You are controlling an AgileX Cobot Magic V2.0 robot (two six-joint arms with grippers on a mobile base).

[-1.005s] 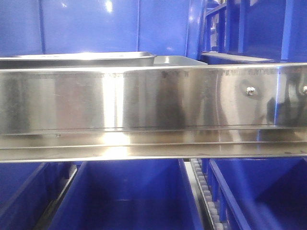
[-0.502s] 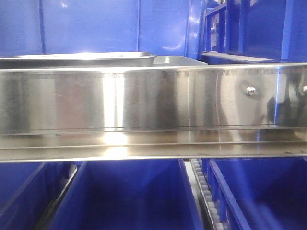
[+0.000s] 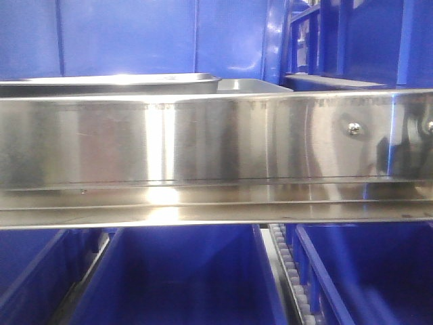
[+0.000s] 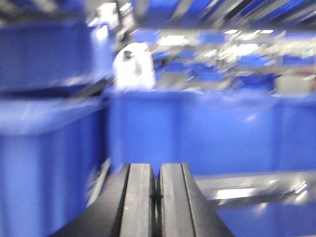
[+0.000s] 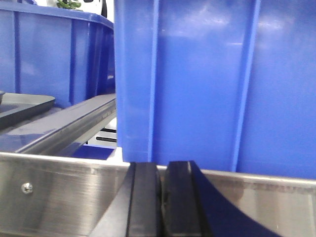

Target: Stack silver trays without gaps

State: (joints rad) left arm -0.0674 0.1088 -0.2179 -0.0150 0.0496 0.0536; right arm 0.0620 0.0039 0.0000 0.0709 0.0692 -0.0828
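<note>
Behind the steel rail, the front view shows only the rims of two silver trays: one at the left (image 3: 108,82) and a paler one beside it (image 3: 252,84). How they sit on each other is hidden by the rail. A dark flat tray edge (image 5: 22,106) shows at the far left of the right wrist view. My left gripper (image 4: 156,169) is shut with nothing between its pads, in a blurred view facing blue bins. Down by the rail, my right gripper (image 5: 163,167) is shut and empty. Neither gripper appears in the front view.
A wide brushed-steel shelf rail (image 3: 203,142) spans the front view and lies right in front of my right gripper (image 5: 59,192). Blue plastic bins stand behind (image 3: 135,37), below (image 3: 176,277) and close ahead of the right gripper (image 5: 212,84). A blurred silvery strip (image 4: 247,190) lies right of the left gripper.
The trays and the rail have stayed put. Only a dark reflection at the rail's right end shifts slightly.
</note>
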